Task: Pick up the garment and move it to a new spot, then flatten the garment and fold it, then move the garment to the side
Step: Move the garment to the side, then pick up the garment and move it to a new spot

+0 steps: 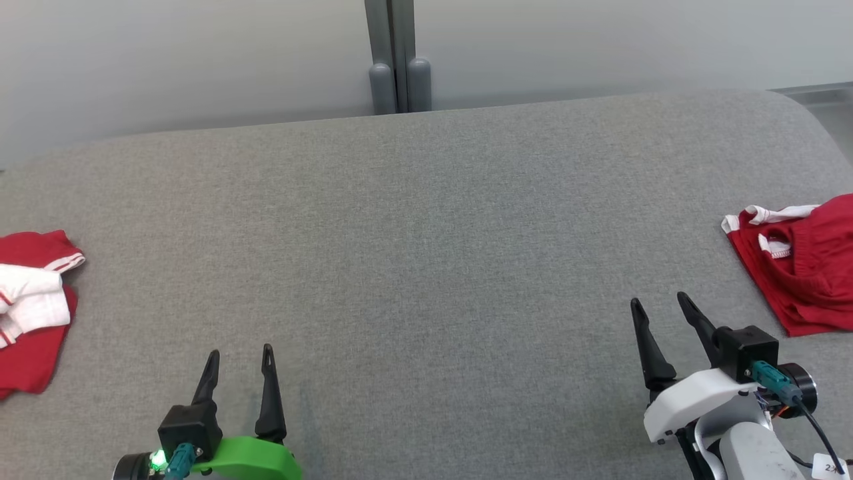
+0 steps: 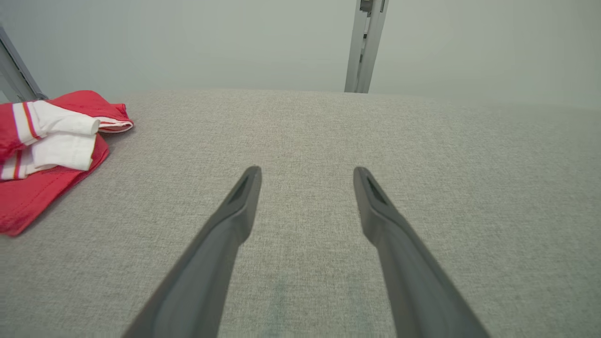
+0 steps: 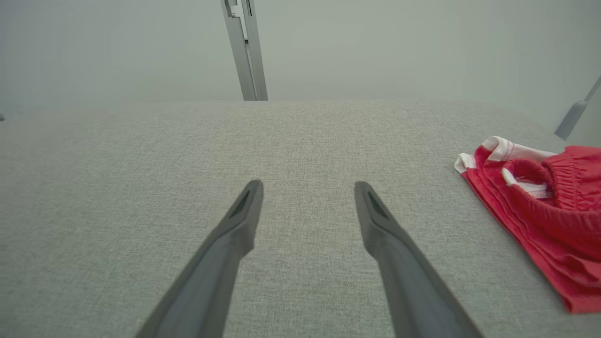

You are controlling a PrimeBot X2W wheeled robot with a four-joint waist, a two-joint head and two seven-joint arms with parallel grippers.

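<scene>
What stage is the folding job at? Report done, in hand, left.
Done, it seems: a red and white garment lies folded at the far right. In hand: nothing; left pincer and right pincer stand open, empty. Left: the red and white garment at the left looks rumpled, untouched.

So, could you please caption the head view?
Left gripper and right gripper open, left garment and right garment untouched.
</scene>
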